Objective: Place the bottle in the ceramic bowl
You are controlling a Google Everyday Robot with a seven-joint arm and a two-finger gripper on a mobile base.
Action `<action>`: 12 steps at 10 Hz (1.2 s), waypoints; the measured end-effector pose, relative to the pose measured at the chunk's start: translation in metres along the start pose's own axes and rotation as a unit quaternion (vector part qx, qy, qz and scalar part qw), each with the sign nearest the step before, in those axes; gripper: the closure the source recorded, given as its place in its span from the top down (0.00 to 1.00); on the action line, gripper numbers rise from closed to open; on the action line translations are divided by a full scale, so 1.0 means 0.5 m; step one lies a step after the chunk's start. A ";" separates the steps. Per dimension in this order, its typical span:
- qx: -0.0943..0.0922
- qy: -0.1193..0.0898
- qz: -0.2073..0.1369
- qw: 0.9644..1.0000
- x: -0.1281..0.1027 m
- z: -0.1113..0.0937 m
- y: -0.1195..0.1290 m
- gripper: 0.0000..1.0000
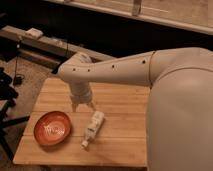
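Note:
The whitish-cream bottle [93, 127] lies on its side on the wooden table [120, 100], its small cap pointing toward the front edge. The orange-red ceramic bowl [52, 128] with a pale mark in its centre sits to the bottle's left, near the table's front left corner, with nothing in it. My gripper [83, 105] hangs from the white arm, pointing down over the table just behind and left of the bottle, between bottle and bowl. It holds nothing.
My white arm [125, 72] and body [182, 115] cover the table's right side. A dark counter runs behind the table. A low shelf [35, 42] with a small pale object stands at the back left. Cables and dark stands are on the floor at the left.

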 end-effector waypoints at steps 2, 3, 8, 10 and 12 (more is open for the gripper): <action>0.000 0.000 0.000 1.000 0.000 0.001 0.000 0.65; 0.000 0.000 0.000 1.000 0.000 0.001 0.000 0.65; 0.004 0.002 0.005 1.000 -0.001 0.004 -0.005 0.65; 0.016 0.010 0.019 1.000 0.005 0.027 -0.025 0.65; 0.026 0.019 0.035 0.999 0.012 0.062 -0.051 0.65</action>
